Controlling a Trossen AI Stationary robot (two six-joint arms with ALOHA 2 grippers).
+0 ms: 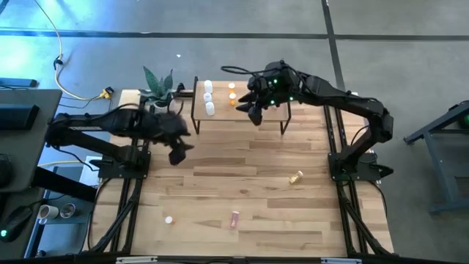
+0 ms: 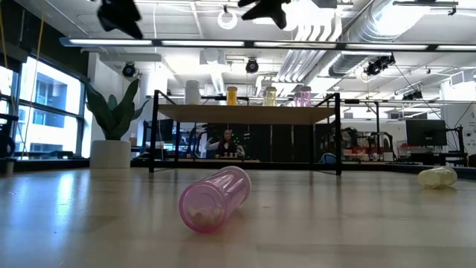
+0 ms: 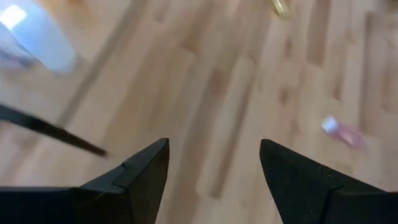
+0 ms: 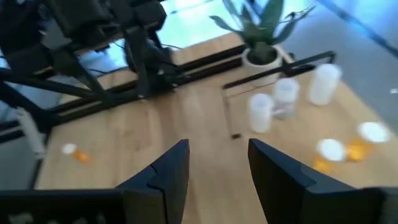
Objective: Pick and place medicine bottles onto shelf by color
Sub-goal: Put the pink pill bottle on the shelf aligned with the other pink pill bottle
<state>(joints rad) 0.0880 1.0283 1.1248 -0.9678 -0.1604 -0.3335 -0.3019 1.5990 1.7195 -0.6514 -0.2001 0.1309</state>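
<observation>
The shelf (image 1: 242, 121) stands at the table's far middle. On it stand three white bottles (image 1: 209, 97) at its left end and orange-yellow bottles (image 1: 233, 94) beside them; the low view also shows a pink one (image 2: 302, 95). A pink bottle (image 1: 234, 218), an orange-yellow bottle (image 1: 169, 219) and a yellowish bottle (image 1: 295, 177) lie on the table. My right gripper (image 4: 217, 149) is open and empty above the shelf (image 4: 273, 134). My left gripper (image 3: 214, 149) is open and empty, above the table left of the shelf.
A potted plant (image 1: 157, 92) stands at the far left corner, beside the shelf's left end. The pink bottle (image 2: 214, 197) lies on its side near the table's front edge. Bare tabletop (image 1: 242, 169) lies between the shelf and the loose bottles.
</observation>
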